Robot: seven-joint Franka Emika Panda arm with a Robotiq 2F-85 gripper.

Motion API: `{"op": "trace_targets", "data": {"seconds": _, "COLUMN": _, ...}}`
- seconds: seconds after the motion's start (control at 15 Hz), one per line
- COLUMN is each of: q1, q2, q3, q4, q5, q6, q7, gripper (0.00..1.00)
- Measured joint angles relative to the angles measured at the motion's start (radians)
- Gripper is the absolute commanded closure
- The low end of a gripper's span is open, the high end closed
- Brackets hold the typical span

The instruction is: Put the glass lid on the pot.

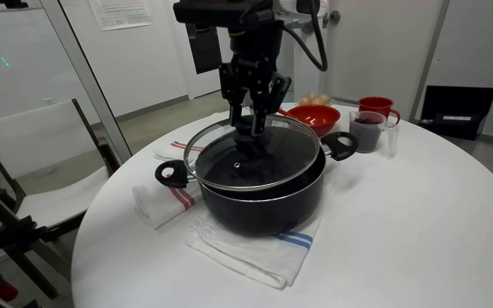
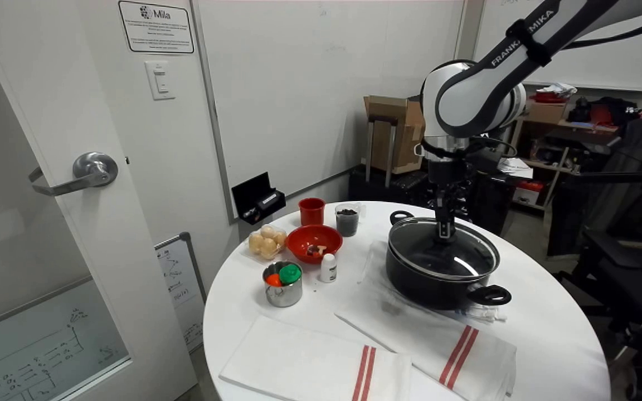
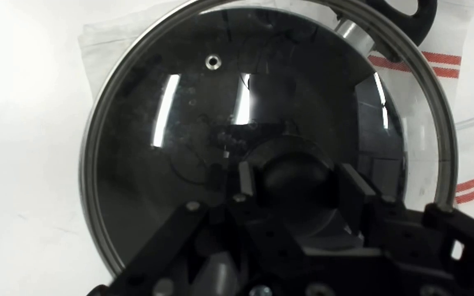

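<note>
The glass lid (image 1: 291, 149) is see-through with a metal rim and black knob (image 3: 296, 168). The black pot (image 1: 263, 216) stands on towels; it also shows in an exterior view (image 2: 418, 287). My gripper (image 1: 245, 127) points down, its fingers closed on both sides of the knob; it also shows in the wrist view (image 3: 293, 181). The lid is over the pot but off-centre, its rim reaching past the pot's rim on one side. A dark gap shows between lid and front pot rim. Whether the lid touches the pot is unclear. In the wrist view the lid (image 3: 146, 164) covers most of the pot.
A red bowl (image 2: 314, 242), measuring cup (image 2: 347, 221), red mug (image 2: 312, 211), egg pack (image 2: 268, 242), metal cup (image 2: 283, 292) and white bottle (image 2: 329, 268) stand on the round table (image 1: 422, 214). Folded towels (image 2: 321, 356) lie beside the pot, whose handles (image 1: 340, 146) stick out.
</note>
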State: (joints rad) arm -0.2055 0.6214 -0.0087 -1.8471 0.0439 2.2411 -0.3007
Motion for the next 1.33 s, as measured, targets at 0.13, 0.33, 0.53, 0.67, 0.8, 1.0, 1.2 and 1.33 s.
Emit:
{"op": "trace_targets", "data": {"seconds": 0.13, "q1": 0.001, "q2": 0.013, "q3": -0.005, "q4": 0.015, "q5": 0.000, "q6": -0.007, "q7": 0.010, "gripper": 0.75}}
{"op": "trace_targets", "data": {"seconds": 0.33, "q1": 0.000, "q2": 0.028, "q3": -0.014, "q4": 0.034, "q5": 0.000, "q6": -0.020, "q7": 0.021, "gripper": 0.75}}
{"op": "trace_targets", "data": {"seconds": 0.53, "q1": 0.000, "q2": 0.041, "q3": -0.021, "q4": 0.050, "q5": 0.000, "q6": -0.030, "q7": 0.026, "gripper": 0.75}}
{"op": "trace_targets", "data": {"seconds": 0.67, "q1": 0.000, "q2": 0.046, "q3": -0.023, "q4": 0.057, "q5": 0.000, "q6": -0.033, "q7": 0.026, "gripper": 0.75}}
{"op": "trace_targets", "data": {"seconds": 0.8, "q1": 0.000, "q2": 0.050, "q3": -0.023, "q4": 0.064, "q5": 0.000, "q6": -0.037, "q7": 0.026, "gripper": 0.75}}
{"op": "trace_targets", "data": {"seconds": 1.0, "q1": 0.001, "q2": 0.059, "q3": -0.023, "q4": 0.082, "q5": 0.000, "q6": -0.051, "q7": 0.026, "gripper": 0.75}}
{"op": "trace_targets", "data": {"seconds": 1.2, "q1": 0.003, "q2": 0.066, "q3": -0.023, "q4": 0.097, "q5": -0.002, "q6": -0.066, "q7": 0.026, "gripper": 0.75}}
{"op": "trace_targets", "data": {"seconds": 1.33, "q1": 0.005, "q2": 0.070, "q3": -0.023, "q4": 0.106, "q5": -0.004, "q6": -0.074, "q7": 0.026, "gripper": 0.75}}
